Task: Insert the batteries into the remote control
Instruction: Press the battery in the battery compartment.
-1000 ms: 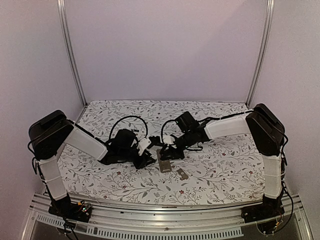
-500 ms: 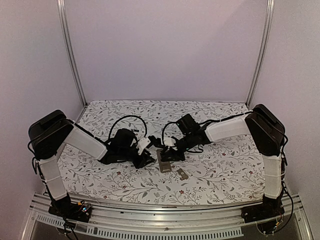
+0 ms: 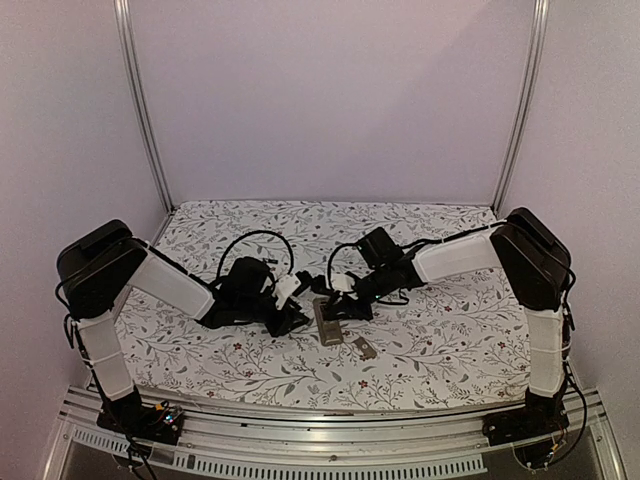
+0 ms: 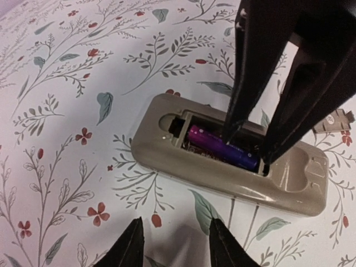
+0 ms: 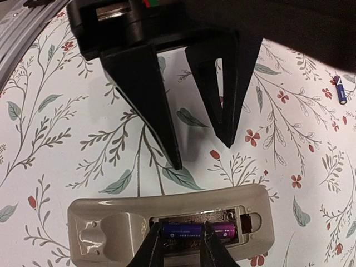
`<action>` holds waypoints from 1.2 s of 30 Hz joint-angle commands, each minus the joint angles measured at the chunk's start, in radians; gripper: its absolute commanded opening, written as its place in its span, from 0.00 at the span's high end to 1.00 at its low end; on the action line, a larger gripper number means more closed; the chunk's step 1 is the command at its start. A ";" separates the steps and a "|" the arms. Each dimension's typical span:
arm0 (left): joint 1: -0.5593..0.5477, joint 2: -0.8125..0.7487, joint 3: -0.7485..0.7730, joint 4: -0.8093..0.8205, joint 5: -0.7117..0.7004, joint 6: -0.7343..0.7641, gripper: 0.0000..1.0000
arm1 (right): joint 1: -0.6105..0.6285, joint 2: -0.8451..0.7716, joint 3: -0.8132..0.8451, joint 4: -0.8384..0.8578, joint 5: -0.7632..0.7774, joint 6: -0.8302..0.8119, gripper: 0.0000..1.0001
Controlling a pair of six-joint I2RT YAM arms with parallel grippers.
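The right gripper (image 5: pixel 182 247), fingers just drawn closer yet apart, presses a purple battery (image 5: pixel 192 231) into the recess of the remote control (image 5: pixel 111 225). The left gripper (image 4: pixel 177 245) hovers spread beside it. One cell looks seated; a second battery (image 5: pixel 337 89) waits well apart.

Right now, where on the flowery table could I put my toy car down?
Bare cloth along the back wall, and near right beyond the cover piece. The middle is crowded: right fingers are over the remote, left fingers beside it.

Loose flat cover piece (image 3: pixel 365 348) on floral-print tablecloth (image 3: pixel 450 330)
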 commanded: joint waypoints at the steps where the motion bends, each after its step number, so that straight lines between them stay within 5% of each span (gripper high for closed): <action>1: 0.012 0.004 0.003 -0.009 0.008 -0.004 0.60 | -0.033 0.031 -0.033 -0.061 0.046 -0.029 0.78; 22: 0.013 0.014 0.012 -0.005 0.018 -0.006 0.60 | 0.011 -0.063 0.050 -0.053 -0.096 0.108 0.72; 27: 0.013 0.018 0.012 -0.005 0.011 -0.006 0.60 | 0.001 -0.104 0.059 -0.034 -0.040 0.387 0.70; 30: 0.013 0.012 0.010 0.000 -0.003 -0.009 0.60 | -0.032 -0.089 0.074 -0.050 -0.010 0.710 0.71; 36: 0.013 0.008 0.009 0.005 -0.081 -0.018 0.61 | 0.032 -0.129 0.009 -0.072 0.158 1.090 0.87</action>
